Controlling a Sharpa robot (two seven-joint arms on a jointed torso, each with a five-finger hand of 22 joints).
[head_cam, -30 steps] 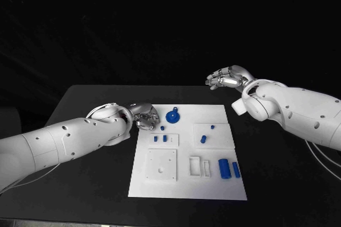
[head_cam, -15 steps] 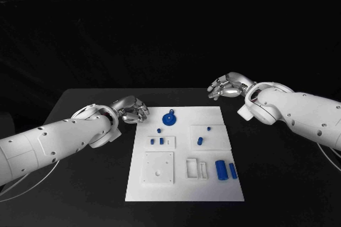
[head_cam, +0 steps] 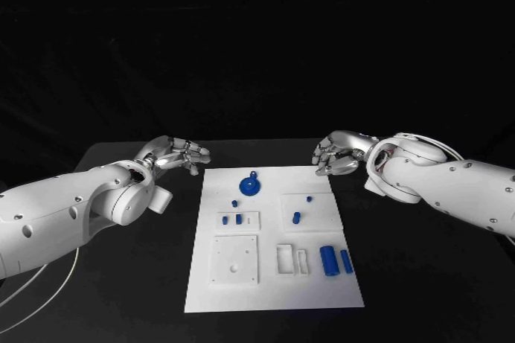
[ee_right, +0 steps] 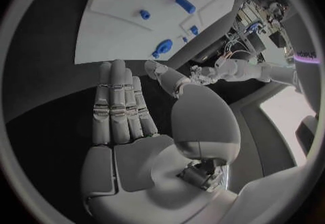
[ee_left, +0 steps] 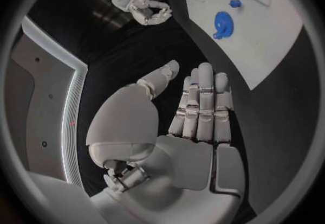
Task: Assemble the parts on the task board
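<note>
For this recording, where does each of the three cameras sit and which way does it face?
Head view: on the robot's head, looking down at the task board; both arms enter, left hand and right hand.
Left wrist view: behind the left hand, facing the round blue part.
Right wrist view: behind the right hand, facing the board.
All three share that round part.

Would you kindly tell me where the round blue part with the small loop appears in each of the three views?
Head view: round blue part lies near the task board's far edge, between the two hands.
Left wrist view: round blue part beyond the left hand.
Right wrist view: round blue part beyond the right hand.
Shared landmark: the white task board.
</note>
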